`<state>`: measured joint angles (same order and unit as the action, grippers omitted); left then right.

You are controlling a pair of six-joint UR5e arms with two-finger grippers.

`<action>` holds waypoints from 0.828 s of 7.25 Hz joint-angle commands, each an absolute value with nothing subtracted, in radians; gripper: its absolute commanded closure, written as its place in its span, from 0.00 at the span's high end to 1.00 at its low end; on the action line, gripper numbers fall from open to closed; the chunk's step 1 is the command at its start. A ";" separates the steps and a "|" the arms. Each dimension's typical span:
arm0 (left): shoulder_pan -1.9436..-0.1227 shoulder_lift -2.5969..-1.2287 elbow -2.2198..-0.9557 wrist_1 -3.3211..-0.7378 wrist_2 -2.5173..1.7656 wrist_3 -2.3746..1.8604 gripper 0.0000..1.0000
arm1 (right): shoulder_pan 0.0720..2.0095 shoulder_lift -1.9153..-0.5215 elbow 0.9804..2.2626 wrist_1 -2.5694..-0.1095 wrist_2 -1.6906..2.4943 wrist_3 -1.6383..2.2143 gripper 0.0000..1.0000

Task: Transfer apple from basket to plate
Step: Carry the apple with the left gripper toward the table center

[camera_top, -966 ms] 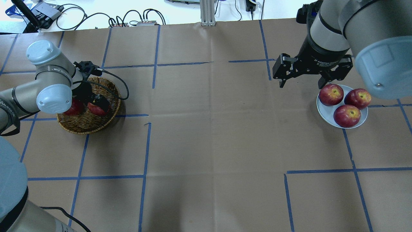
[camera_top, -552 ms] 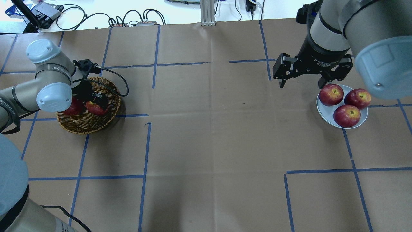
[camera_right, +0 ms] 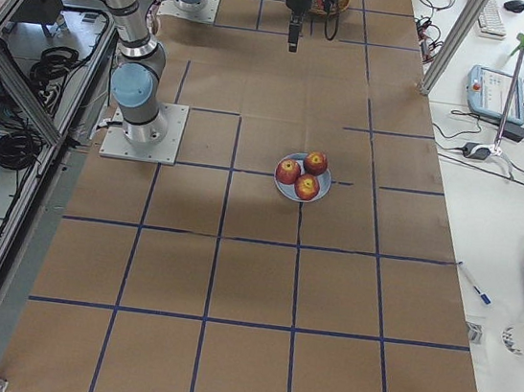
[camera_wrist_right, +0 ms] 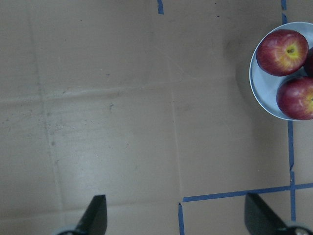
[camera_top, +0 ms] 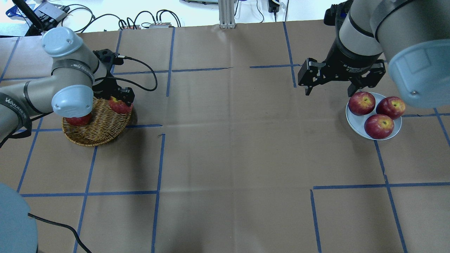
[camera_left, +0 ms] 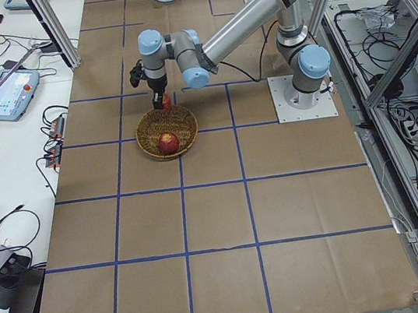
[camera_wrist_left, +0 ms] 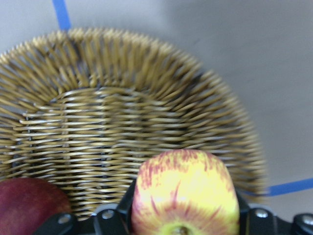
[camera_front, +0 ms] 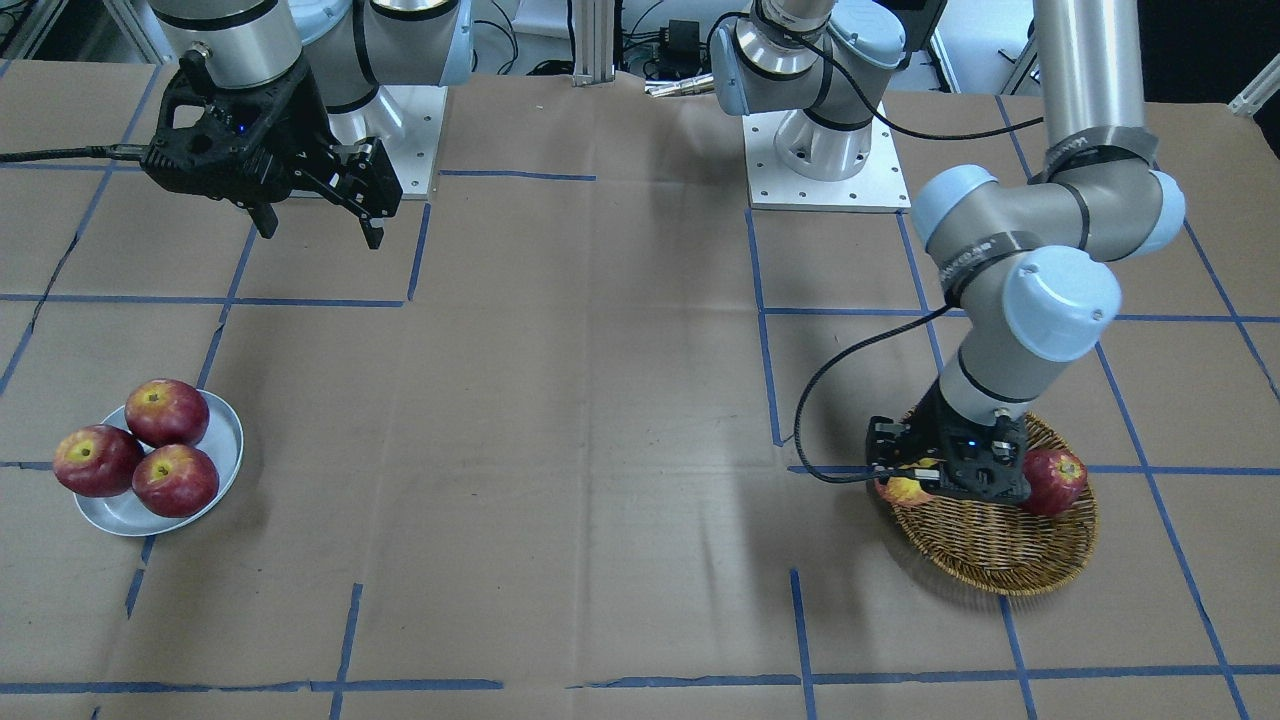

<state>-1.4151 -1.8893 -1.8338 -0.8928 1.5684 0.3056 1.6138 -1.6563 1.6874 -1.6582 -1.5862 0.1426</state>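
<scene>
Overhead exterior view: left pincer clamps the yellow-streaked apple over the basket rim; right pincer hangs open beside the plate. Risk: three apples crowd the plate, so a fourth may roll onto the bench.

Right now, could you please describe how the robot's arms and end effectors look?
Both arms are silver-grey tubes with pale blue joint caps. The left arm has a white-lettered black band; a black cable loops to its wrist. The left end effector and right end effector are black, two-fingered; the right's body bears white lettering.
</scene>
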 commanded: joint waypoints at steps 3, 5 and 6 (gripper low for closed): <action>-1.805 -1.934 -1.786 -0.902 1.568 -0.225 0.44 | 1.614 -1.657 1.690 -1.658 -1.586 0.143 1.00; -1.915 -2.046 -1.676 -0.905 1.568 -0.322 0.45 | 1.615 -1.657 1.689 -1.658 -1.586 0.144 1.00; -1.948 -2.090 -1.643 -0.905 1.571 -0.354 0.45 | 1.614 -1.657 1.690 -1.658 -1.586 0.144 1.00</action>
<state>-1.8940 -2.0285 -1.6944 -0.9042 1.5684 -0.3016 1.6148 -1.6566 1.6897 -1.6582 -1.5861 0.1441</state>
